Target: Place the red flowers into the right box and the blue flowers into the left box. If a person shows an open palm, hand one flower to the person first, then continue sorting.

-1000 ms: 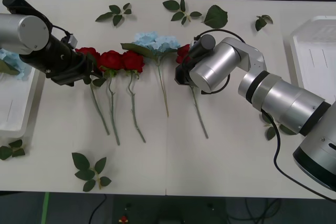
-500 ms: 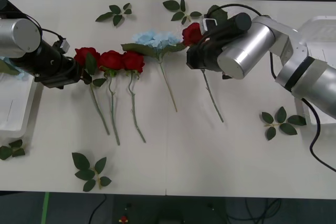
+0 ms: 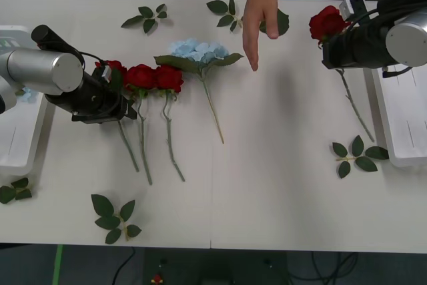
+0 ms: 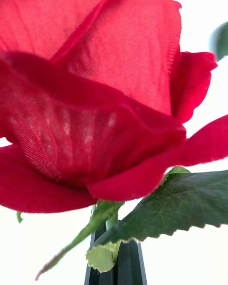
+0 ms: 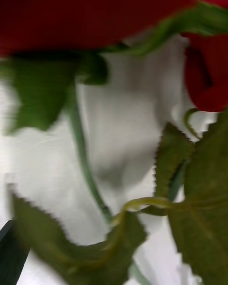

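Your held rose (image 3: 327, 22) sits clamped in the right gripper (image 3: 331, 50), its bloom just above the closed black fingers (image 4: 121, 261) and its stem trailing down past them toward the right box (image 3: 403, 91), which lies just beside that gripper on its outer side. In the right wrist view the red bloom (image 4: 95, 90) stands directly over the fingers.

A person's hand (image 3: 257, 15) reaches onto the table (image 3: 280, 185) well apart from the right gripper, fingers pointing down, near the blue flower (image 3: 197, 51).

Your left gripper (image 3: 119, 101) lies at the three red roses (image 3: 143, 76) resting on the table, against the stem of the nearest one; its fingers are wide apart. The left box (image 3: 20, 145) lies behind that arm.
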Tool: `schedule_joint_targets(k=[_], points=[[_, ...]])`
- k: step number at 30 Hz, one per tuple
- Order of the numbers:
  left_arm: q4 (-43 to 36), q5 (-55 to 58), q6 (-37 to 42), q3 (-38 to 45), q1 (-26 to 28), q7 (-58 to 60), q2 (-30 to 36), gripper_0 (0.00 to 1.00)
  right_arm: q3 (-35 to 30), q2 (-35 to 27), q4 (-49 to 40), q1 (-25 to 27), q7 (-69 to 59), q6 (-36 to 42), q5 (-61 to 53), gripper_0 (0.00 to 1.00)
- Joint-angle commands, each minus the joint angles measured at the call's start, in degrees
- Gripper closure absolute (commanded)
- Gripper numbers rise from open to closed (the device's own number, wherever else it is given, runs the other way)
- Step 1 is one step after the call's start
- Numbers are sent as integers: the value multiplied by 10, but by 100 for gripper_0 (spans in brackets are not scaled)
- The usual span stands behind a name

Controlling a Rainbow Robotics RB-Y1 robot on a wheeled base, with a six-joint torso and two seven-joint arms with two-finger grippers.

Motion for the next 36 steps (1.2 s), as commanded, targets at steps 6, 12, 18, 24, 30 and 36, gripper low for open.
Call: schedule_joint_targets(k=[6,12,18,24,30,36], points=[[-8,-16,-11,-8,-29,27,-16,0,-11,-89,75,-3,155,-13,-71,100],[-8,-24,-15,-9,-29,27,-18,0,-10,-91,83,-3,224,-100,-142,100],[-7,-38,-16,-9,-29,28,-18,0,-10,-90,40,-1,277,-220,-204,100],[-7,-46,-18,-8,-29,27,-18,0,-11,-91,-22,-1,288,-334,-234,100],[-7,-48,-18,-9,-29,28,-18,0,-11,-74,-70,-1,291,-430,-236,100],[-7,-49,-17,-9,-29,29,-18,0,-11,-42,-91,-1,299,-516,-222,100]])
